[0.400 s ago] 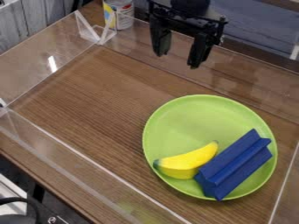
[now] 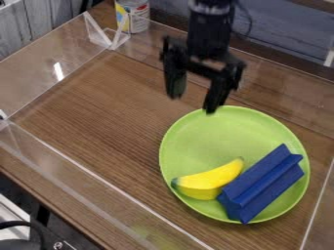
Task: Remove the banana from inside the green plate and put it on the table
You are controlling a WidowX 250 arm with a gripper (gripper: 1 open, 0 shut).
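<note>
The yellow banana (image 2: 212, 179) lies in the near part of the green plate (image 2: 216, 137), its right end against a blue block (image 2: 265, 183) that also rests in the plate. My gripper (image 2: 193, 90) hangs open above the plate's far-left rim, fingers pointing down, well above and behind the banana. Nothing is between its fingers. The plate sits on the dark wood-grain table (image 2: 104, 117) toward the right.
Clear acrylic walls (image 2: 53, 68) ring the table's edges. A white and yellow can (image 2: 131, 15) stands beyond the back wall at the top. Bare tabletop stretches to the left of the plate.
The gripper has moved toward me and down, from the table's back edge to above the plate's far-left rim. Banana, block and plate have not moved.
</note>
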